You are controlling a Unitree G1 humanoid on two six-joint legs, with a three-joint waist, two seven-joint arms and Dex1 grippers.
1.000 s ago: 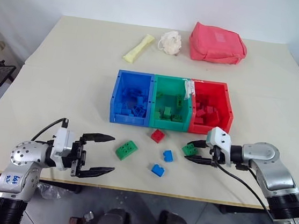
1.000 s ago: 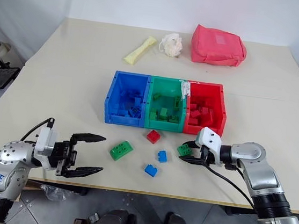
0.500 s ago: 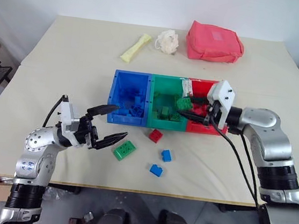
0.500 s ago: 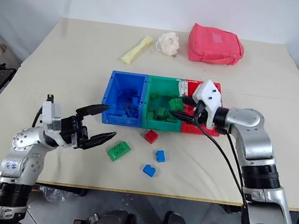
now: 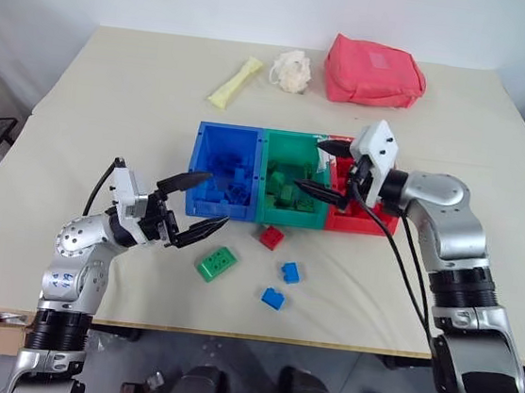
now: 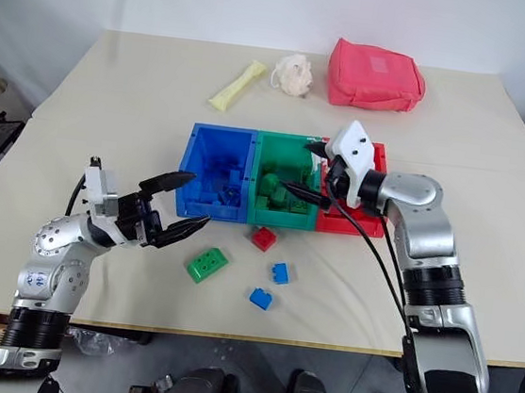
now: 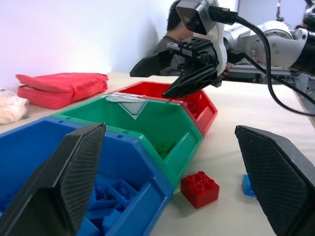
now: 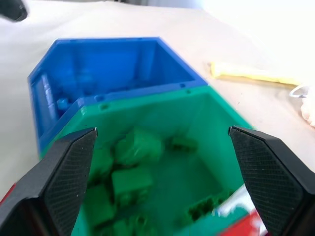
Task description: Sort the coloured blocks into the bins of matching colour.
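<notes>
The three joined bins stand mid-table: blue bin [image 5: 227,130], green bin [image 5: 289,217] and red bin [image 5: 359,224], each with blocks of its colour inside. My right gripper [image 5: 313,166] hovers open over the green bin, nothing between its fingers; green blocks [image 8: 130,179] lie below it. In front of the bins, loose on the table, are a green block [image 5: 217,263], a red block [image 5: 271,236] and two blue blocks [image 5: 292,272] [image 5: 274,298]. My left gripper [image 5: 217,198] is open and empty at the blue bin's front wall, left of the loose blocks.
At the table's far side lie a red fabric pouch [image 5: 374,72], a white fluffy ball [image 5: 291,70] and a pale yellow stick [image 5: 236,82]. A person [image 7: 172,22] sits beyond the table in the left wrist view. The table's front edge is just in front of the loose blocks.
My right gripper carried a green block up from the table to over the green bin and opened; the block is no longer in it. My left gripper rose forward toward the blue bin.
</notes>
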